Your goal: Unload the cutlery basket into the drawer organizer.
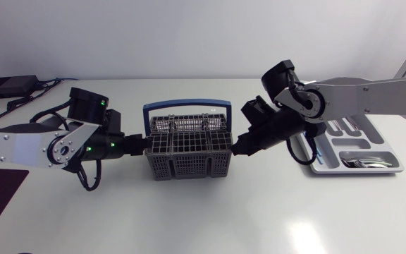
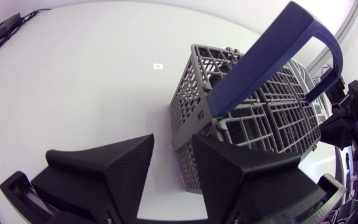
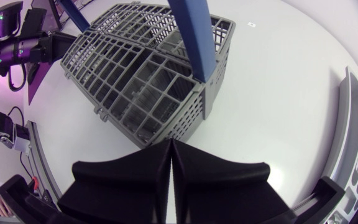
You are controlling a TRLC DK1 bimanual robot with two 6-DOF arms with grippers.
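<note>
The basket (image 1: 187, 152) stands on the table (image 1: 210, 219) in the middle, between my two arms, with its blue handle (image 1: 187, 108) upright. Through the grid I can make out no cutlery in its compartments, though the hinged lids hide part of the inside.

My left gripper (image 2: 173, 138) is at the basket's left end, low down. Its fingers are spread, and the basket's corner sits just ahead of the gap. White table shows between one finger and the wall, so it grips nothing. My right gripper (image 3: 171, 142) is at the basket's right end with its fingers pressed together and nothing between them. The basket's corner is just ahead of the tips.

The organizer (image 1: 393, 166) lies well off to the right, beyond my right arm, and some cutlery (image 1: 361, 162) is already in its trays.

I judge the unloading close to done, with a check of the basket left. To do it well, I would close the left fingers on the end wall so the light basket cannot slide or tip. Then I would lift the right gripper clear of the handle and spread it. It should come down from above, not from the side, because the handle and lids block a level approach.
</note>
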